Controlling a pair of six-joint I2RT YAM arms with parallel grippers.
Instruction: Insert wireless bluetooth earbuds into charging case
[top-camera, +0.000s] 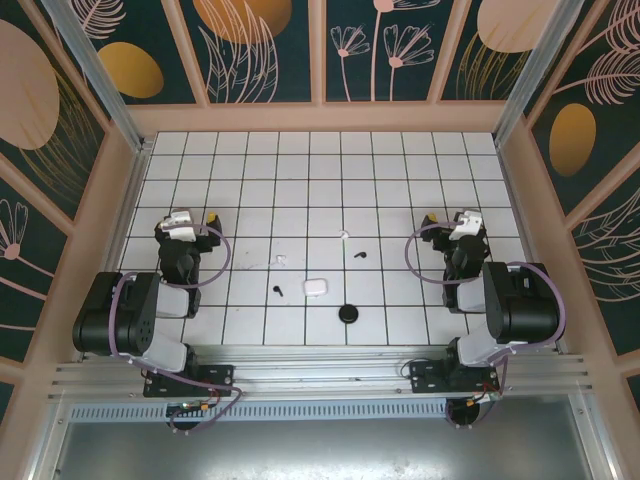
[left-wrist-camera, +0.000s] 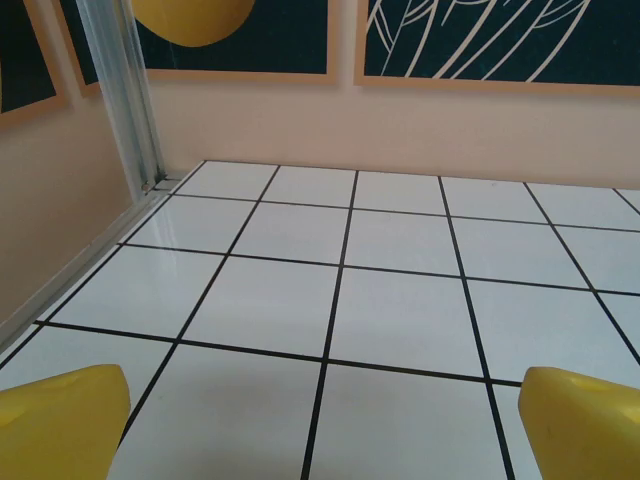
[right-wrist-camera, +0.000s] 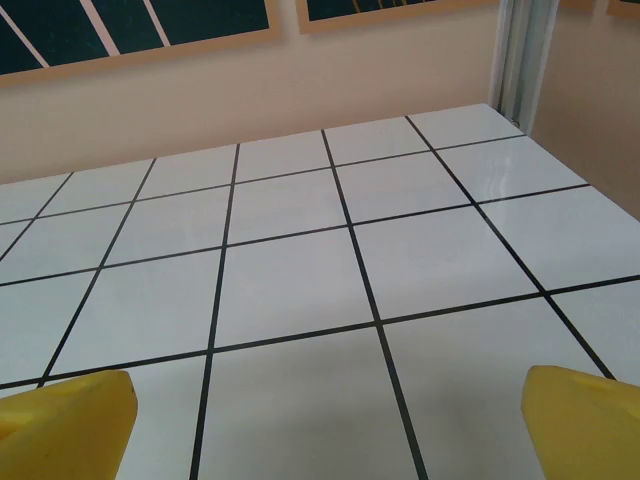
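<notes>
**Opening state — no pick begun, all four earbuds loose**

Table: white tiles, dark grid lines.
Left arm sits folded by the left edge and right arm by the right edge, both close to the near edge.
Left gripper: jaws spread wide, nothing between the yellow fingertips, bare tile below.
Right gripper: same, fully apart and empty.

Task items lie mid-table toward the near edge, between the arms and well apart from both.
- White charging case; lid state too small to tell.
- Black charging case: round, nearest the near edge.
- Black earbud, just left of the white case.
- Second black earbud, farther in.
- White earbud.
- Second white earbud, farthest from the near edge.

Judgement: the step in hand is the first reach; nothing appears seated. The next move likely calls for one arm to swing inward over a single earbud — jaws narrowed, since the pieces are tiny — then a fine pinch, and matching colour to case.
</notes>
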